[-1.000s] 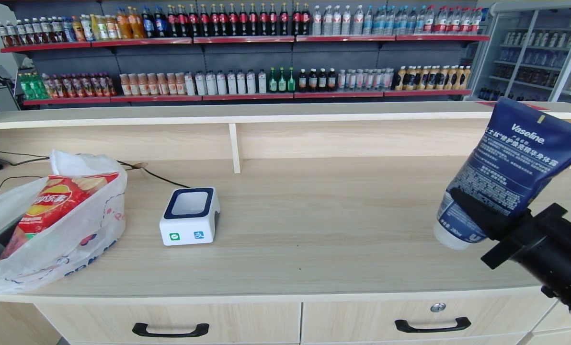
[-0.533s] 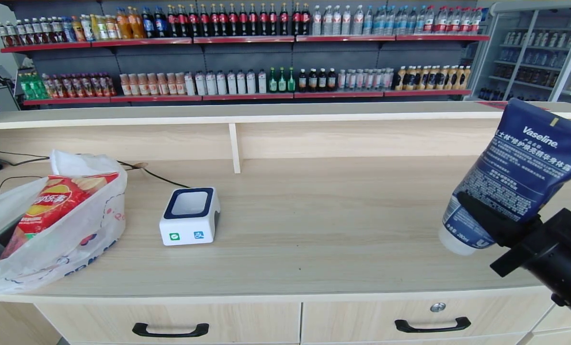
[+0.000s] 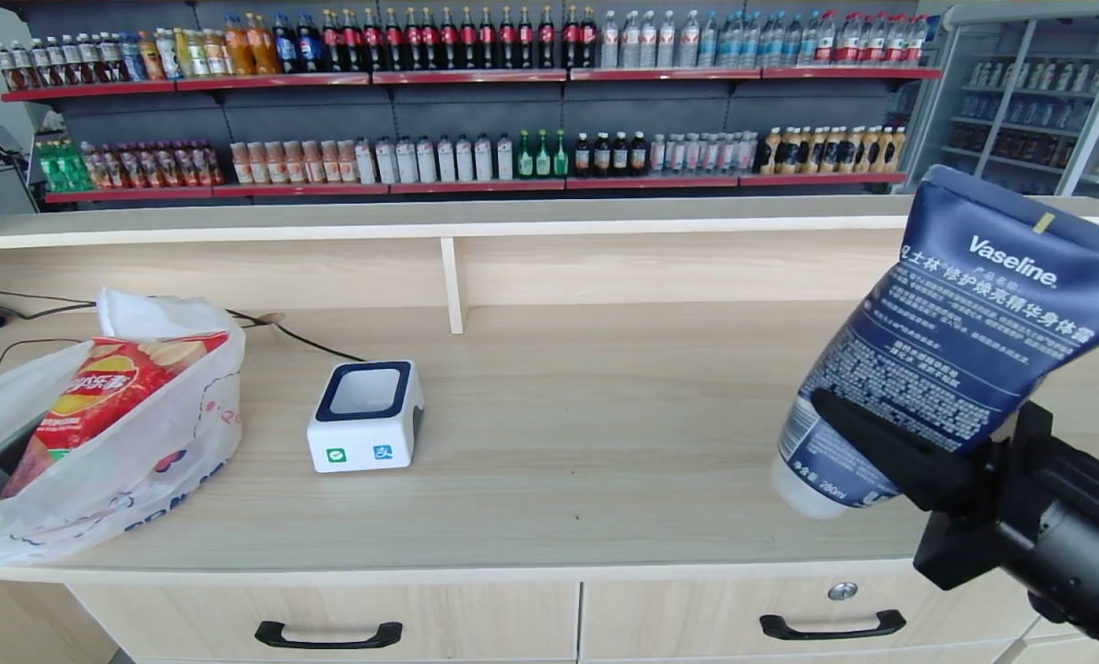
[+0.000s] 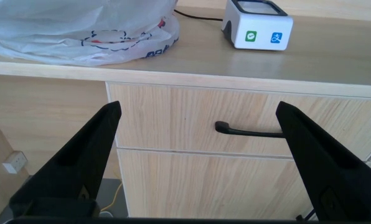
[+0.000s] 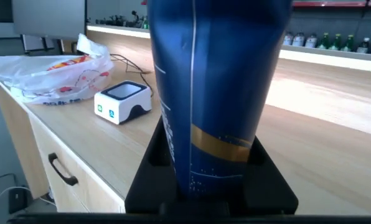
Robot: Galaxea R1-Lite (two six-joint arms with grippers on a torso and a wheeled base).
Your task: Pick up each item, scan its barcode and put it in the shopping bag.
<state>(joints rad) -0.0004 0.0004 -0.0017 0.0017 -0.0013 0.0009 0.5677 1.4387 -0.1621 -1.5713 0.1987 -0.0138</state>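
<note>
My right gripper (image 3: 891, 447) is shut on a dark blue lotion tube (image 3: 964, 323), held in the air above the counter's right front part with its white cap pointing down and left. The same tube (image 5: 216, 81) stands between the right gripper's fingers (image 5: 157, 146). A white barcode scanner (image 3: 366, 416) with a dark blue rim sits left of centre on the counter. The white shopping bag (image 3: 135, 452) lies at the far left with a red chip packet (image 3: 98, 392) inside. My left gripper (image 4: 198, 155) is open, in front of the counter's front edge, facing the drawers.
The wooden counter (image 3: 605, 443) has a raised back ledge (image 3: 513, 226) with a divider. A black cable (image 3: 305, 343) runs from behind the bag to the scanner. Drawers with black handles (image 3: 328, 636) sit under the counter. Shelves of bottles stand behind.
My right gripper has carried the lotion tube leftward and nearer to the head camera. Scanner, bag and chip packet have stayed put.
</note>
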